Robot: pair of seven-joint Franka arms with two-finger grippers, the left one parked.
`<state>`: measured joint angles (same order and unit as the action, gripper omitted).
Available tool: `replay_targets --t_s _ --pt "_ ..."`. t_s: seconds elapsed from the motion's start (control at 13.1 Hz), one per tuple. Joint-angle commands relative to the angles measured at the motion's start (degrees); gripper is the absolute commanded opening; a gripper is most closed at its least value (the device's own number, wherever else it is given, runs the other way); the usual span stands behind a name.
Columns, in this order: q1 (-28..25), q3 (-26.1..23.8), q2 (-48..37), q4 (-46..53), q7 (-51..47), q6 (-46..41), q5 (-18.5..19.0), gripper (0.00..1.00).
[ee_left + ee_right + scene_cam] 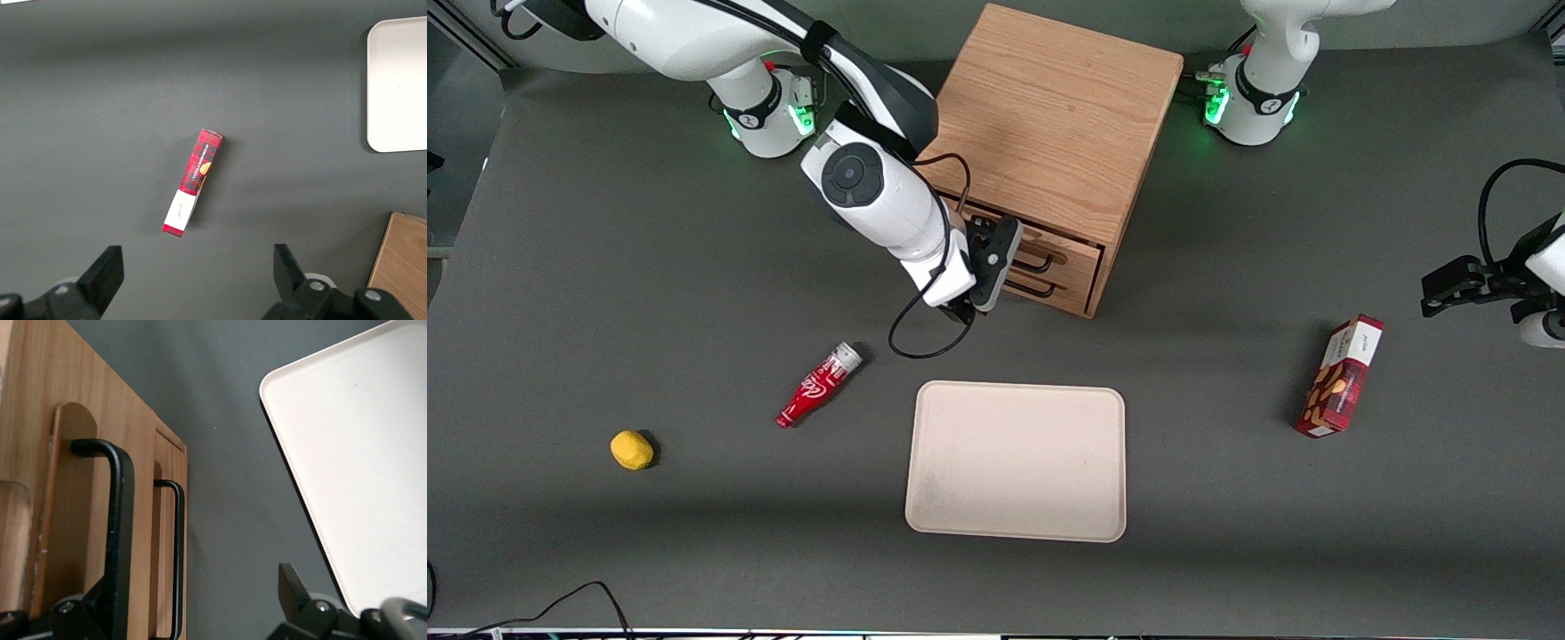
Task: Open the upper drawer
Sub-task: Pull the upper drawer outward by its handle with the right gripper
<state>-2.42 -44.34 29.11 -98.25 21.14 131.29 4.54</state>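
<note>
The wooden cabinet (1049, 124) stands at the back of the table with two drawer fronts facing the front camera. The upper drawer (1074, 252) (80, 507) looks pushed in, its black wire handle (1040, 260) (122, 520) above the lower drawer's handle (1040, 289) (177, 547). My right gripper (1009, 253) (197, 593) is right in front of the upper drawer and is open. One of its fingers (100, 603) sits up against the upper handle, the other finger well apart from it. Nothing is clamped.
A beige tray (1016, 460) (360, 453) (398, 80) lies nearer the front camera than the cabinet. A red bottle (818, 384) and a yellow lump (631, 450) lie toward the working arm's end. A red box (1341, 377) (193, 182) stands toward the parked arm's end.
</note>
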Motion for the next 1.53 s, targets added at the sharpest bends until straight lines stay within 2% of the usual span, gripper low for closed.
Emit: replay_targets --t_s 0.0,0.08,0.61,1.46 --pt "0.31 -0.22 0.15 0.25 1.27 0.55 1.16 1.00" --pt "0.74 -0.13 0.15 0.51 1.88 0.37 2.21 1.00" --pt "3.91 1.27 1.99 2.97 7.16 0.11 2.31 1.00" --pt "4.00 6.28 5.69 10.88 12.35 -5.08 2.49 1.00"
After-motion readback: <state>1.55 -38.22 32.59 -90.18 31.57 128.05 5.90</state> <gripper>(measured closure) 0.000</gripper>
